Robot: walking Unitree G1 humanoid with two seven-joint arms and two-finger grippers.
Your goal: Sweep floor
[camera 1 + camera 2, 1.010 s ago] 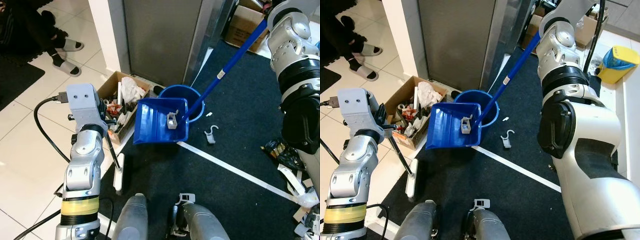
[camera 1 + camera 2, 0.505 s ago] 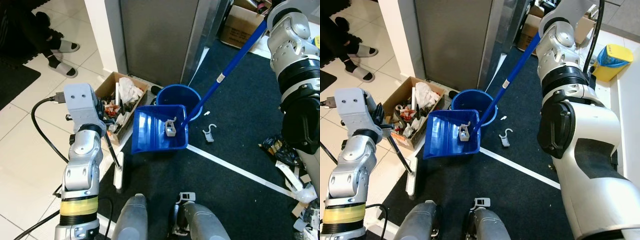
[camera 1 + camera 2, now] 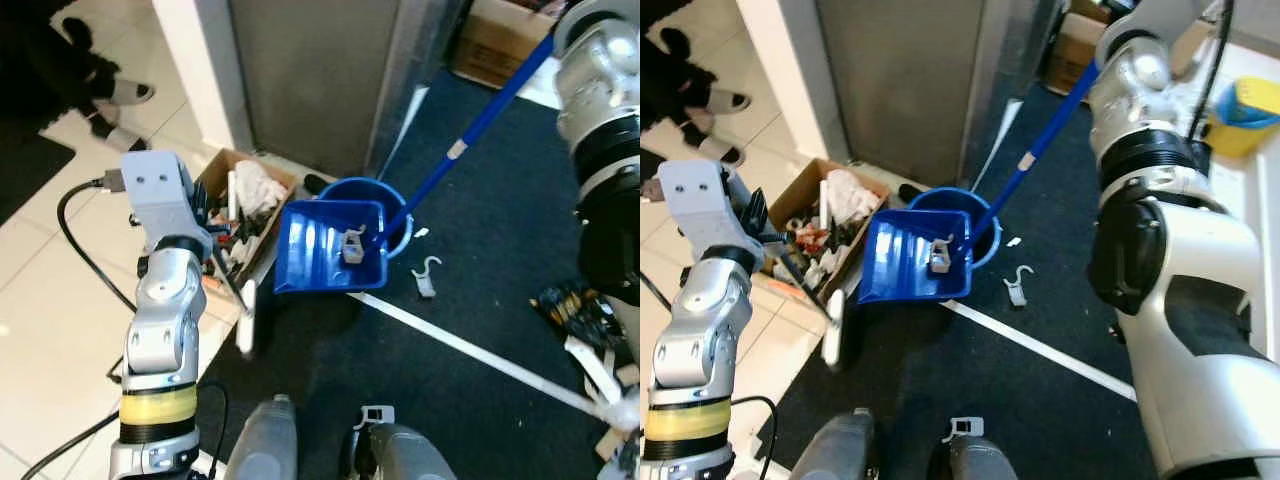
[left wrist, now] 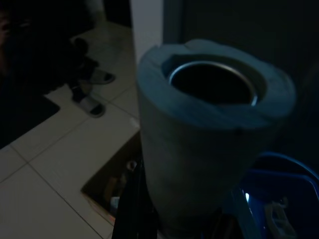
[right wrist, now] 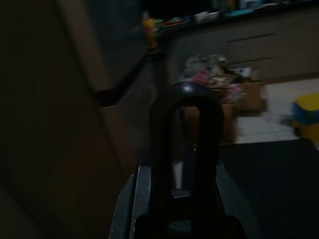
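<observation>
Carpet (image 3: 480, 330), dark, over the right half of the scene; pale floor tile (image 3: 60, 330) from 7 to 10 o'clock. Grey metal panel (image 3: 310, 80) upright at 12 o'clock. Right arm (image 3: 610, 150) down the 3 o'clock edge, left arm (image 3: 165, 320) rising from 7 o'clock.

Cardboard box (image 3: 207, 178) of mixed rubbish on the tile, at 9 o'clock of the dustpan. Dustpan (image 3: 315, 255) blue, centre of scene, mouth tipped up, its back against the blue bucket (image 3: 360, 185) at its 1 o'clock. Long blue pole (image 3: 480, 120) from the dustpan's back toward 1 o'clock, up alongside the right arm. White tape line (image 3: 470, 345) on the carpet, from just under the dustpan toward 4 o'clock. Yellow bin (image 3: 1245, 110) far off at 2 o'clock.

Left end effector (image 3: 753, 213) at the box's near side, by a thin black stick with a white end (image 3: 245, 320) slanting down toward 6 o'clock; open or closed, cannot tell. Left wrist view dark: grey tube end (image 4: 212, 84) close before the lens.

Right end effector: cannot tell open or closed; right wrist view dark, black loop (image 5: 185, 149) close up.

Person's sandalled feet (image 3: 125, 92) at 10 o'clock. White hook (image 3: 428, 277) on the carpet at 4 o'clock of the bucket. Small grey scrap (image 3: 352, 246) lying in the dustpan near its back wall.
</observation>
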